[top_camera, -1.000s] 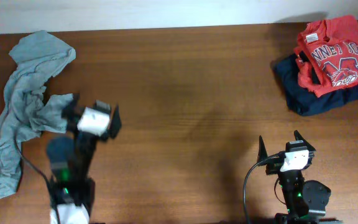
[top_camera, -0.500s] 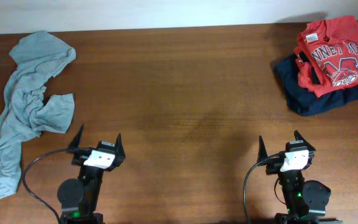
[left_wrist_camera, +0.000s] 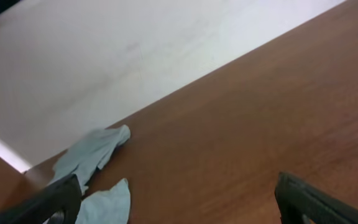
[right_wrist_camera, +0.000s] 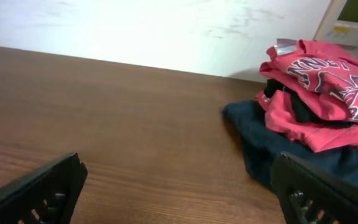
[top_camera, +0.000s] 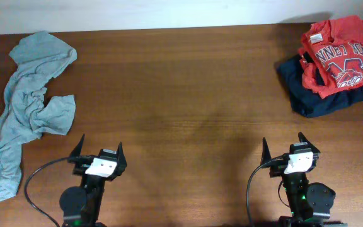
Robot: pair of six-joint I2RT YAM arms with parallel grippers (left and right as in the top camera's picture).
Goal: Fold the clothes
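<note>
A crumpled grey-blue shirt [top_camera: 24, 107] lies unfolded along the table's left side; part of it shows in the left wrist view [left_wrist_camera: 95, 168]. A folded red printed shirt [top_camera: 339, 57] rests on a folded navy garment [top_camera: 323, 101] at the far right; both show in the right wrist view, the red shirt [right_wrist_camera: 319, 93] above the navy garment [right_wrist_camera: 272, 140]. My left gripper [top_camera: 97, 151] is open and empty near the front edge, right of the grey shirt and apart from it. My right gripper [top_camera: 284, 146] is open and empty at the front right, well short of the stack.
The brown wooden table [top_camera: 188, 88] runs to a white wall at the back. A black cable [top_camera: 33, 183] loops beside the left arm's base, and another cable [top_camera: 252, 183] beside the right arm's base.
My left arm has drawn back from the grey shirt's lower edge toward the front edge and now hovers above the table with open jaws. The grey shirt is left lying. The right arm has not moved.
</note>
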